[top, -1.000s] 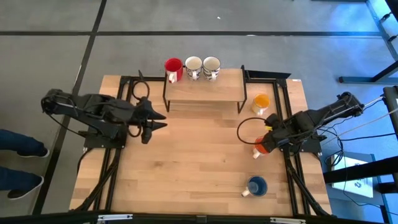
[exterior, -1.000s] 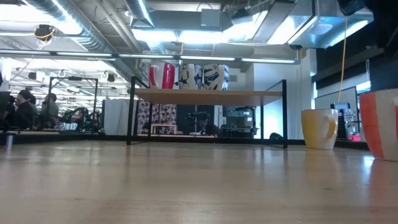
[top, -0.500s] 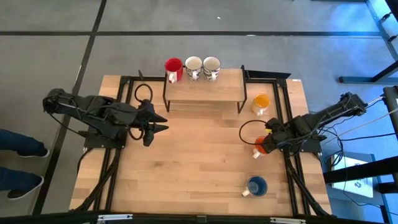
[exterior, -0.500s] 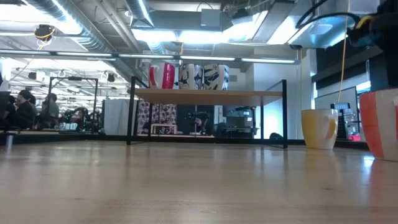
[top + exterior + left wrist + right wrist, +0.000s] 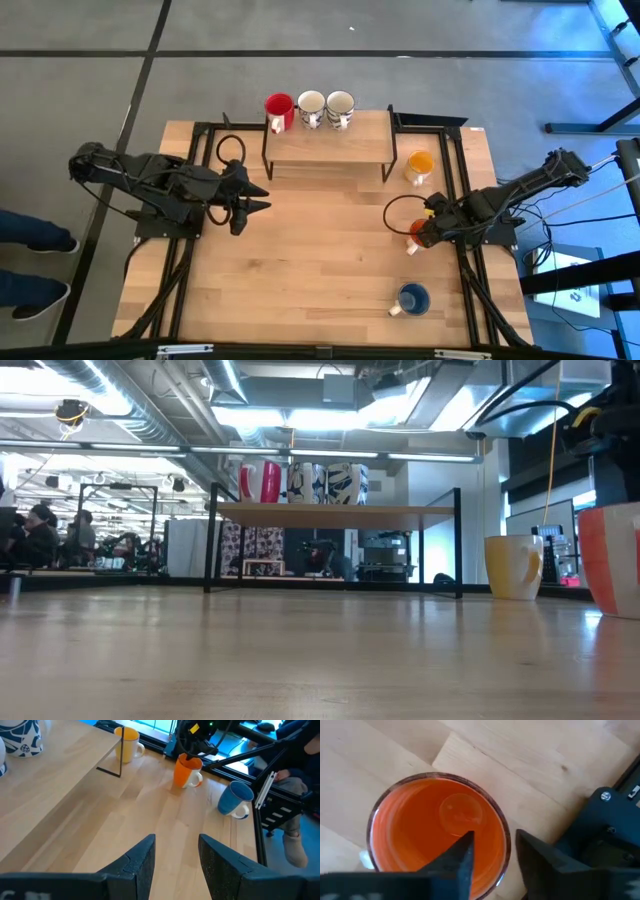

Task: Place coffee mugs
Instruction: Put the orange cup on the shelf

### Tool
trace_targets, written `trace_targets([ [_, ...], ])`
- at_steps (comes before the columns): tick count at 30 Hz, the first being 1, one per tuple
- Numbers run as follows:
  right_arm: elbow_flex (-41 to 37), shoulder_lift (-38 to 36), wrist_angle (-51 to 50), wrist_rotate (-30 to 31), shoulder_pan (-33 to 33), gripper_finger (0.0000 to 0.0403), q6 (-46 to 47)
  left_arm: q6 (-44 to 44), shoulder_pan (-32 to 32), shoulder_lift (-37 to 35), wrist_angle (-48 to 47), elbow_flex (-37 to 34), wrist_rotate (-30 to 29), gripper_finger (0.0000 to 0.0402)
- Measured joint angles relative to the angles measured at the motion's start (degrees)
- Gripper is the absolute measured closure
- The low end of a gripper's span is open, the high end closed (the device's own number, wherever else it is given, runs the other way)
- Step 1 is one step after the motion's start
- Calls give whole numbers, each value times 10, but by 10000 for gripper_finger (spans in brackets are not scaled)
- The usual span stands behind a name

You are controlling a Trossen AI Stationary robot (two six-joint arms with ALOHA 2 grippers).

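An orange-red mug [image 5: 420, 830] stands upright on the table near its right edge [image 5: 418, 240]. My right gripper [image 5: 495, 840] is over it, pointing down and open. One finger [image 5: 465, 850] is inside the mug, the other [image 5: 535, 855] outside its rim [image 5: 506, 837], with a gap showing. My left gripper [image 5: 262, 197] waits open above the table's left half. A red mug [image 5: 278, 106] and two white patterned mugs [image 5: 311, 104] [image 5: 340, 104] stand on the shelf [image 5: 330, 148]. A yellow-orange mug [image 5: 420, 165] and a blue mug [image 5: 412, 299] stand on the table.
The black-framed wooden shelf stands at the table's far middle. Its right legs are close to the yellow-orange mug. Bare wood lies across the table's middle [image 5: 320, 250]. Black frame rails [image 5: 470, 270] run along the right edge. A person's legs [image 5: 30, 245] show left of the table.
My right gripper has come down over the orange-red mug and shifted slightly toward the table's near edge. In the low view its arm now shows lower at the upper right. The mug has stayed where it was.
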Motion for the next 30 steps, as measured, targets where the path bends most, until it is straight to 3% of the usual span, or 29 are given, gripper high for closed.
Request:
trace_targets([
  [9,0,3,0,2,0,394,-4,1,0,0,0,0,3,257],
  [17,0,4,23,20,0,399,-24,2,0,0,0,0,6,257],
  [22,12,8,76,47,0,401,-83,4,0,0,0,0,29,257],
  [30,72,74,195,89,-12,402,-272,17,0,0,-5,0,36,257],
])
